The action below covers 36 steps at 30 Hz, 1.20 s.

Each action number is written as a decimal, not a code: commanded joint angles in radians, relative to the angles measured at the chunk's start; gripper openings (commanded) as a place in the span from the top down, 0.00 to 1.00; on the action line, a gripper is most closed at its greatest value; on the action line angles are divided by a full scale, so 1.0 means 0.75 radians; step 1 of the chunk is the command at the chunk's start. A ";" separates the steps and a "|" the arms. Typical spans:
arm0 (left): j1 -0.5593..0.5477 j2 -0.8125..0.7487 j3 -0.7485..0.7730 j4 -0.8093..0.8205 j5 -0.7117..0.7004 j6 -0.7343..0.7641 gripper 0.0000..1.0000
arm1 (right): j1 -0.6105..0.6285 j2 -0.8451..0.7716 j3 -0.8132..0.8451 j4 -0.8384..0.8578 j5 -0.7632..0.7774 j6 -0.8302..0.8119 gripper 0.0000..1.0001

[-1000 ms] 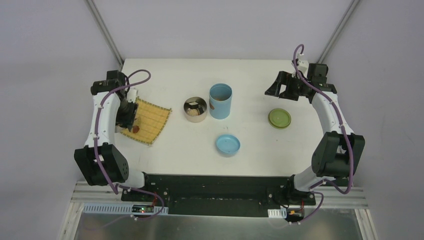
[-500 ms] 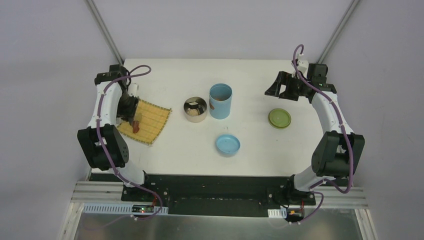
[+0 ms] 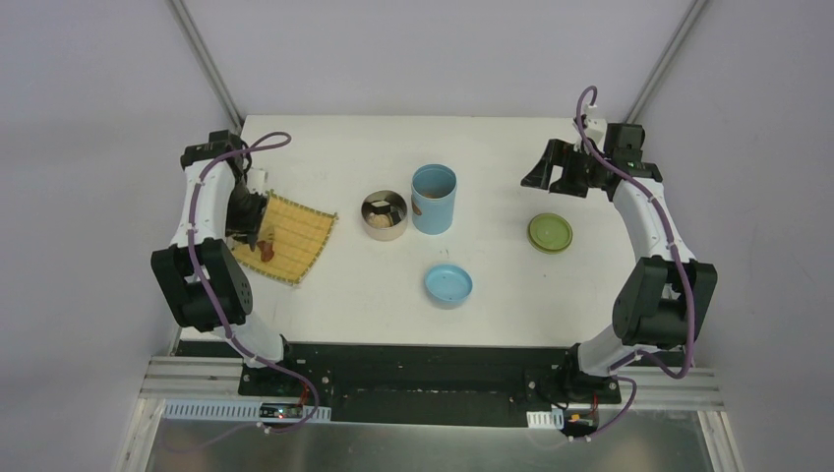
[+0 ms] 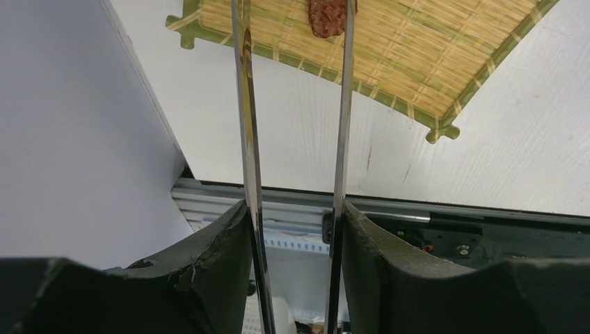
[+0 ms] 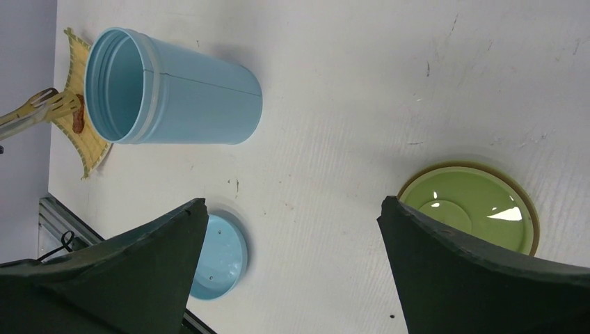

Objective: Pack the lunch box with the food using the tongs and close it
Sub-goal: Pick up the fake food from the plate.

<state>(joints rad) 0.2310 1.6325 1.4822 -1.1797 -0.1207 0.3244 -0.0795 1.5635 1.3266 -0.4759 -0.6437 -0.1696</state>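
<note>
Left arm [image 3: 197,211] shifted over mat [image 4: 389,56]; left jaws clamp tongs [image 4: 247,139], arms straddling food [image 4: 327,15] straight ahead. Right jaws wide, empty.

The left arm [image 3: 200,211] and the right arm [image 3: 644,216] are being presented with white link shells and bulky black joint housings [image 3: 202,290]. A purple cable [image 3: 258,146] is being run along each arm, looping free near the wrist. Both arms are being carried on one black base plate [image 3: 423,366]. The left gripper [image 4: 296,207] and the right gripper [image 5: 293,203] are being shown with broad, matte, dark green-black fingers [image 5: 459,271]; a rough, chipped edge is being noted on one left finger [image 4: 212,250]
</note>
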 commanded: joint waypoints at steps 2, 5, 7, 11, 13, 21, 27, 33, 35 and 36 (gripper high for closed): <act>0.009 0.009 -0.024 -0.056 0.053 0.014 0.55 | 0.006 0.010 0.075 0.003 -0.007 -0.019 0.02; 0.008 0.010 -0.027 -0.069 0.074 0.008 0.56 | 0.006 0.012 0.079 -0.001 -0.003 -0.019 0.02; 0.009 0.004 -0.027 -0.078 0.084 0.004 0.56 | 0.006 0.010 0.077 -0.001 -0.001 -0.020 0.02; 0.008 -0.014 -0.051 -0.088 0.095 -0.001 0.56 | 0.006 0.010 0.071 -0.002 -0.003 -0.017 0.02; 0.009 -0.014 -0.066 -0.079 0.092 0.001 0.56 | 0.006 0.013 0.072 -0.001 -0.005 -0.014 0.02; 0.007 0.011 -0.072 -0.063 0.070 -0.016 0.53 | 0.006 0.019 0.081 -0.002 -0.009 -0.014 0.02; 0.007 -0.025 -0.076 -0.085 0.044 -0.003 0.60 | 0.006 0.038 0.097 0.004 -0.017 0.000 0.02; 0.007 -0.049 -0.015 -0.109 0.064 -0.043 0.65 | 0.006 0.044 0.104 0.007 -0.024 0.001 0.02; 0.007 -0.054 0.031 -0.123 0.070 -0.056 0.65 | 0.006 0.047 0.108 0.007 -0.023 -0.001 0.02; 0.006 -0.057 0.048 -0.128 0.072 -0.060 0.66 | 0.006 0.050 0.112 0.007 -0.023 0.000 0.02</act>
<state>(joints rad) 0.2306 1.6360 1.4425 -1.2221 -0.0711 0.3073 -0.0795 1.5929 1.3598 -0.4774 -0.6441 -0.1680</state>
